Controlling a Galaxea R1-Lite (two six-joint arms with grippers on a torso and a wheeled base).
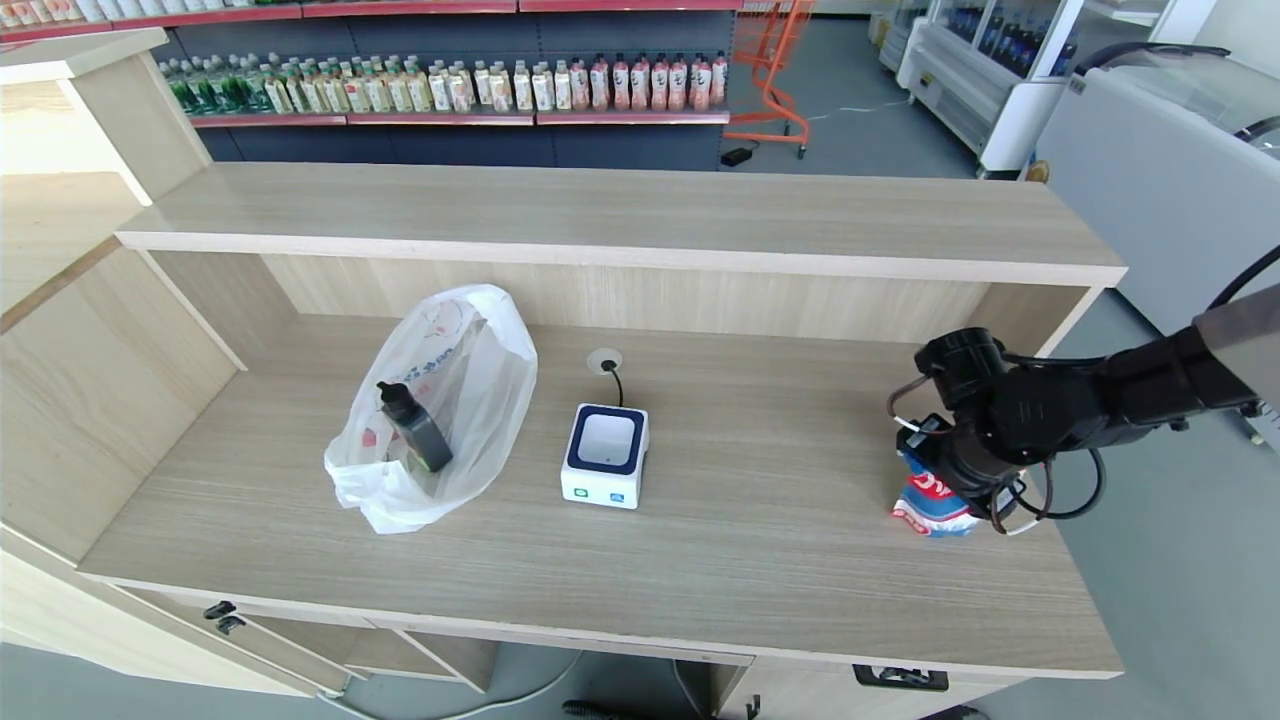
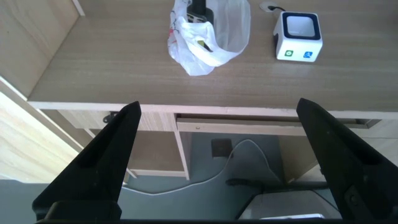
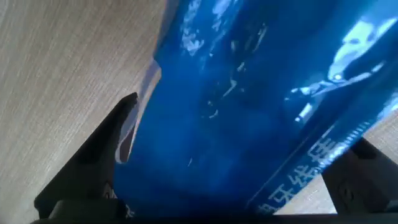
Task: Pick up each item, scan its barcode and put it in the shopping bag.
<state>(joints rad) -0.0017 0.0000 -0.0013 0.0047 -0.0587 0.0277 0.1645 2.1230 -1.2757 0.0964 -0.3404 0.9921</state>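
A blue, red and white dental floss bag [image 1: 930, 505] lies at the right end of the wooden counter [image 1: 760, 540]. My right gripper [image 1: 938, 468] is down over it; in the right wrist view the blue bag [image 3: 249, 93] sits between the spread fingers [image 3: 121, 140], and the gripper [image 3: 245, 124] is open. The white plastic shopping bag [image 1: 480, 380] stands at the left with a dark bottle [image 1: 415, 432] inside. A white scanner [image 1: 605, 455] sits mid-counter. My left gripper [image 2: 219, 107] hangs open and empty in front of the counter's near edge, with the shopping bag [image 2: 205, 37] and scanner [image 2: 298, 34] beyond it.
A raised shelf [image 1: 620, 215] runs along the back of the counter, and a side wall closes the left end. The scanner's cable goes into a grommet hole [image 1: 604, 361] behind it. Bare counter lies between scanner and dental floss bag. Drawers [image 2: 242, 124] sit under the front edge.
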